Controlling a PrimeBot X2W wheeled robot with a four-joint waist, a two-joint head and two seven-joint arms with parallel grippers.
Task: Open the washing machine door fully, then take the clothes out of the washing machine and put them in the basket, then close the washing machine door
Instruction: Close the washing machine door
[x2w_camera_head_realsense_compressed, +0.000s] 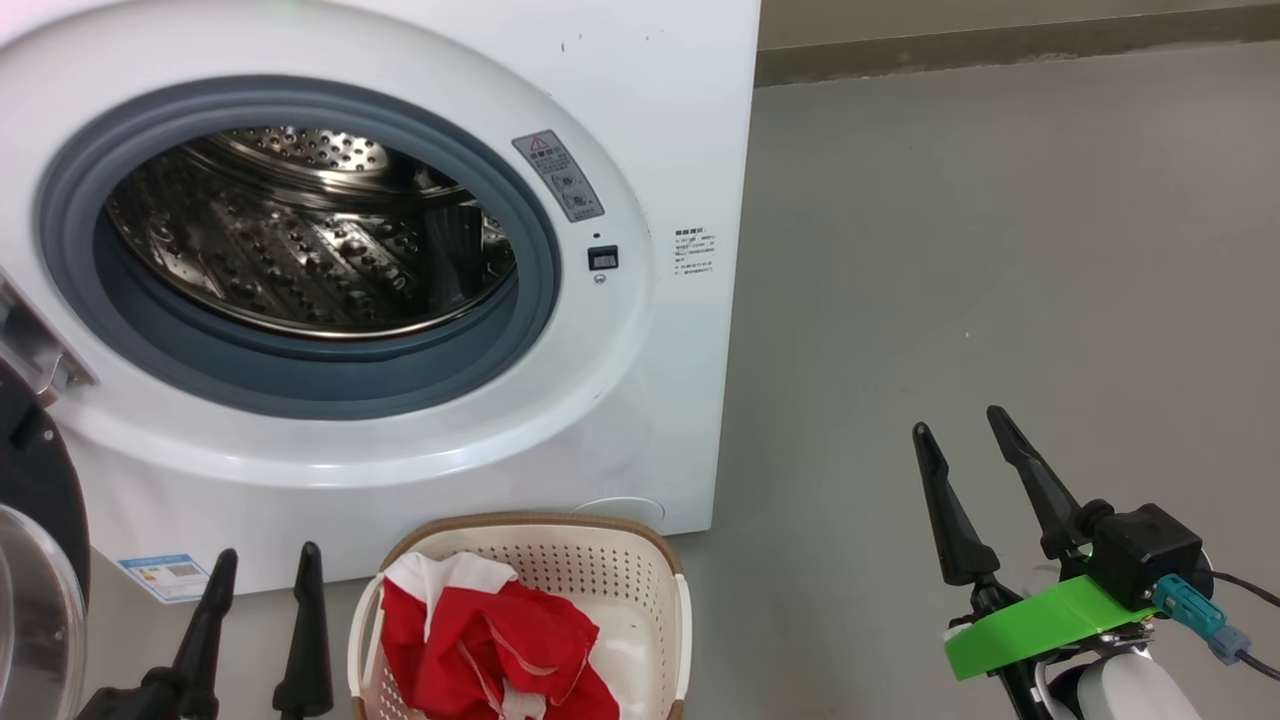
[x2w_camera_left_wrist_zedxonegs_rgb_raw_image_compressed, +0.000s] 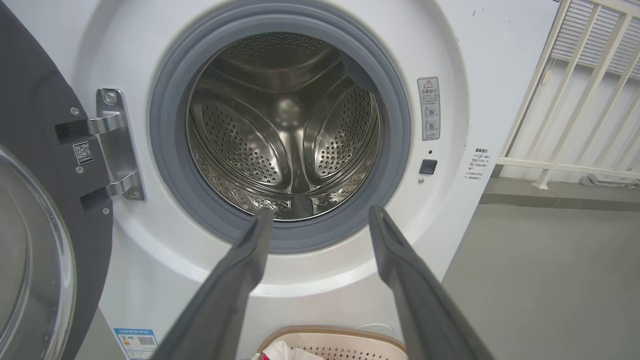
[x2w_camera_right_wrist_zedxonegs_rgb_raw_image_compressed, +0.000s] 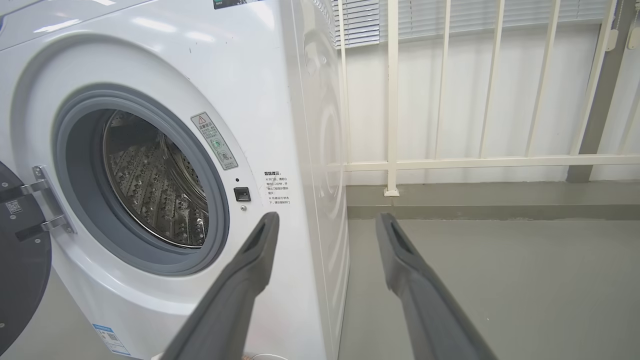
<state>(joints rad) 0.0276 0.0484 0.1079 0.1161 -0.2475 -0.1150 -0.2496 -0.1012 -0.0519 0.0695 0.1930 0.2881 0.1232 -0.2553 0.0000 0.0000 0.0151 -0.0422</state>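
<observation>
Inspecting the big white front-loading washing machine, we find no garment in the visible part of its perforated steel drum. The bright red clothes with white trim lie in the small cream-white perforated plastic basket with the brown rim. The basket stands on the grey floor just before the machine's base, between the two arms. We judge the unloading done and the closing of the door to be the step in hand.

The large round washing machine door, a glossy black ring around a clear glass bowl, stands swung out on the steel hinge at the left side of the opening. Its inner face is turned toward the drum mouth.

The left pincer is spread wide and holds nothing. It sits low beside the basket, its fingers pointing at the machine front, and the door lies just to its left. The right pincer is likewise wide and empty, well apart over bare floor, on the far side of the basket from the door.

We therefore rate the left arm the nearer. The closing sweep runs from left to right toward the opening, so in our judgement the pincer must first get round to the door's outer face. We cannot tell whether the door's lower edge clears the basket rim.
</observation>
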